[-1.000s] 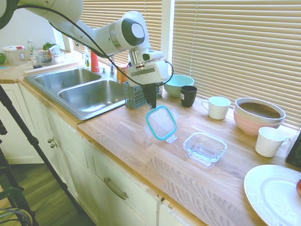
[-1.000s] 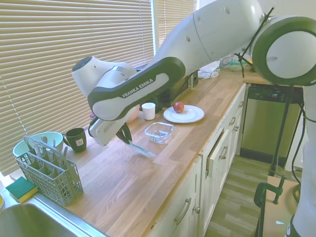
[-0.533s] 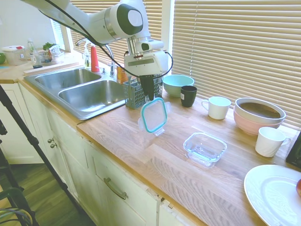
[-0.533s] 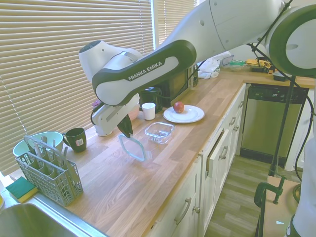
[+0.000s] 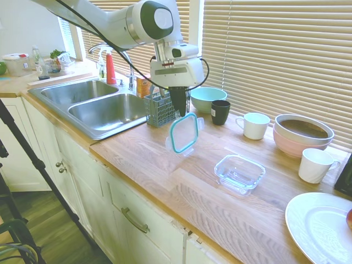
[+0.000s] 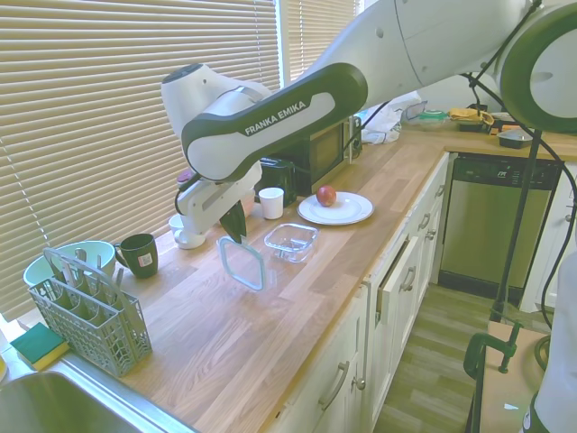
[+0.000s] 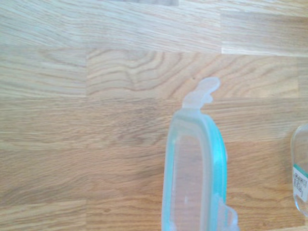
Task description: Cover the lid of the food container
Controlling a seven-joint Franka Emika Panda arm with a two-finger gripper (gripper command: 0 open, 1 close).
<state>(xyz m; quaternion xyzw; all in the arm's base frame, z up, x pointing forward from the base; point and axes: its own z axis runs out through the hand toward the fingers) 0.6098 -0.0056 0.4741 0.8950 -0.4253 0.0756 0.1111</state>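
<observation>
Broadly, the scene is a kitchen: a long wooden desk [image 5: 165, 165] runs under closed blinds [image 5: 275, 49], with white cabinet doors below its front edge and a steel double sink [image 5: 93, 104] set into its left end. A grey cutlery basket [image 5: 160, 110] stands just beside the sink's right rim. Along the back edge sit a mint green bowl [image 5: 208, 99], a dark mug [image 5: 220, 112], a white mug [image 5: 255, 125], a pink bowl [image 5: 302, 135] and a second white cup [image 5: 315, 165]. A white plate [image 5: 319, 225] lies at the right end near the front edge.

The jaws [image 5: 181, 113] are pressed onto the top rim of the lid [image 5: 183, 133], which hangs on edge above the desk, clear of the wood, its teal seal facing the front edge. The wrist view shows the lid [image 7: 195, 168] edge-on over bare wood. The food container [image 5: 240, 174] rests open on the desk to the right of the lid, apart from it, roughly midway between back and front edges.

Compared with a second ago, the lid has been lifted from a nearly flat tilt low over the desk to a steep, almost upright hang, and over the last half second it has shifted slightly toward the container.
</observation>
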